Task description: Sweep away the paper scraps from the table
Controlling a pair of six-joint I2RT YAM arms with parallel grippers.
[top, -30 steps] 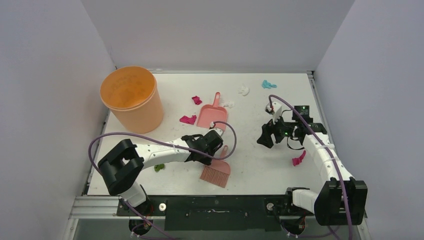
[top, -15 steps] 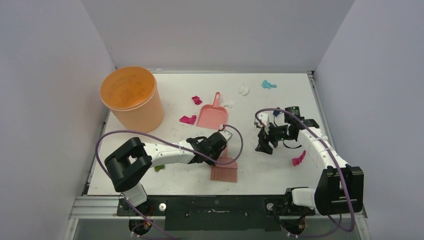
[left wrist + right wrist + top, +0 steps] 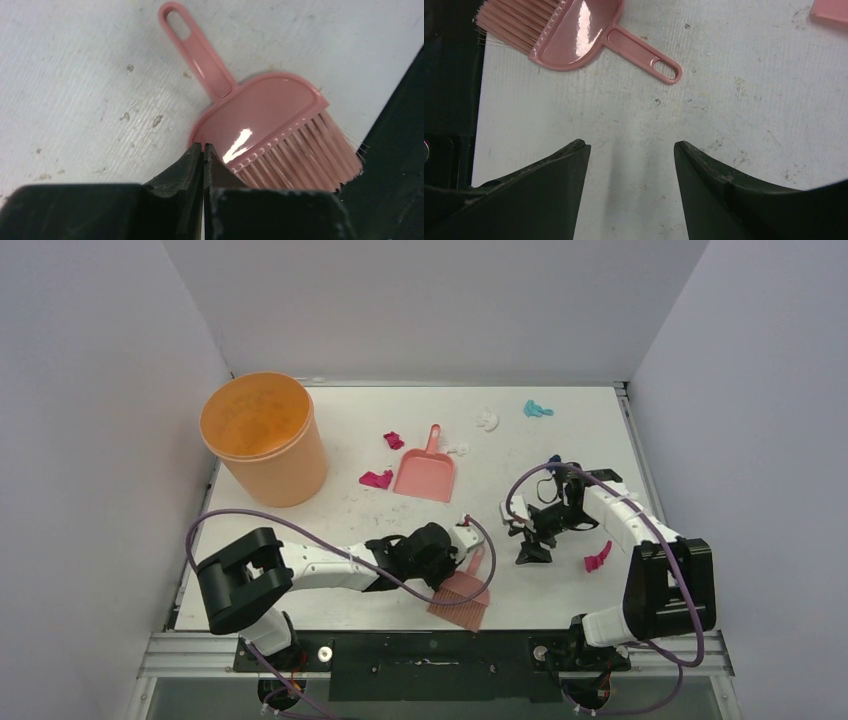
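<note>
The pink hand brush [image 3: 462, 598] has been shoved toward the near edge of the table [image 3: 540, 592] and turned, as the left arm followed it down and the right arm pulled back and inward. The left gripper [image 3: 203, 149] now has its fingers pressed together on nothing, their tips against the rim of the brush head rather than around it. The right gripper [image 3: 630, 145] stands spread over bare tabletop. The brush lies between the two, its long axis running from bristles at the near rail up to a handle whose looped end [image 3: 667, 70] points toward the right gripper; the left is nearer the head, the right nearer the handle, and a grasp would likely have to come across that handle. The paper scraps [image 3: 377, 478] sit well beyond, mostly around the dustpan [image 3: 425, 476] and along the far side, with one magenta wad [image 3: 598, 559] beside the right arm. Whether the bristles overhang the edge is hard to make out, and any scrap under the left arm is hidden.
</note>
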